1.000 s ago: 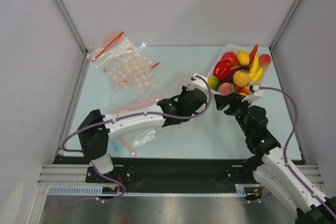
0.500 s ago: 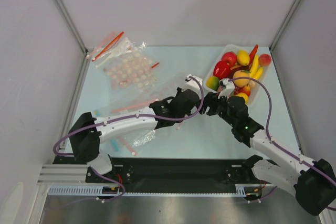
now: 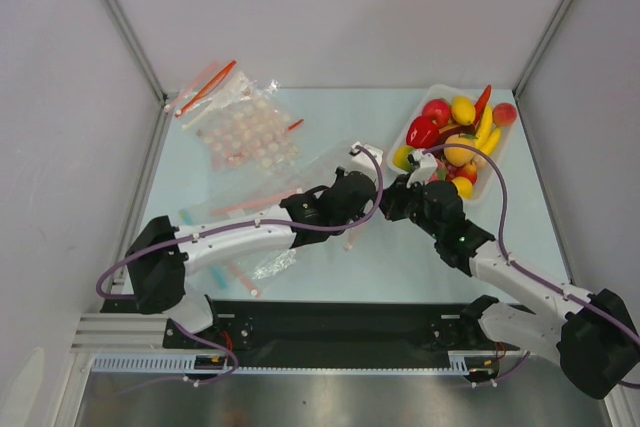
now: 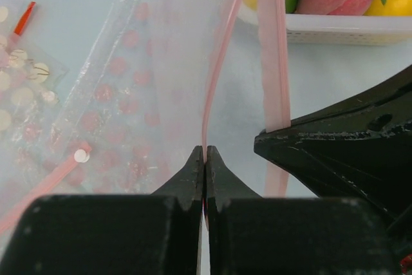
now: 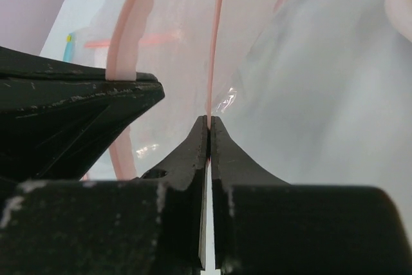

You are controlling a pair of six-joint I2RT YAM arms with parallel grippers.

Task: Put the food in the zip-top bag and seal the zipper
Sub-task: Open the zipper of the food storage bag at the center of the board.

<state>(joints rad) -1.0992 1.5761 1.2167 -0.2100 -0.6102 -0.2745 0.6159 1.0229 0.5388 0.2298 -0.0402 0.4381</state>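
Top external view, and I take the white tray (image 4: 341,29) at the right rear of the table (image 3: 330,107) as my marker. Far to the left of the tray, toward the back corner, a heap of dotted clear bags (image 3: 240,132) lies flat, with an orange-red strip (image 3: 206,87) at its outer edge. Nearer the tray, the left arm (image 3: 240,235) reaches diagonally across the table. The left gripper (image 3: 358,187) sits just off the tray's near-left corner. The left wrist view shows its jaws pressed together on one lip of the zip-top bag (image 4: 183,24), pinching the thin pale-red zipper (image 4: 217,75) edge-on. The bag hangs between the two grippers, just left of the tray and apart from it. Its mouth is parted, and the other lip of the strip stands a little further toward the tray. The right gripper (image 3: 393,197) comes next, closer again to that near-left corner and almost tip to tip with the left one. In the right wrist view its jaws are likewise closed tight, on the second lip of the bag. All the food (image 3: 455,142) lies heaped in the tray: a mango (image 3: 403,157) at the tray's left end, a red pepper (image 3: 422,132) beside it, and a peach (image 3: 505,113) at the far right corner.
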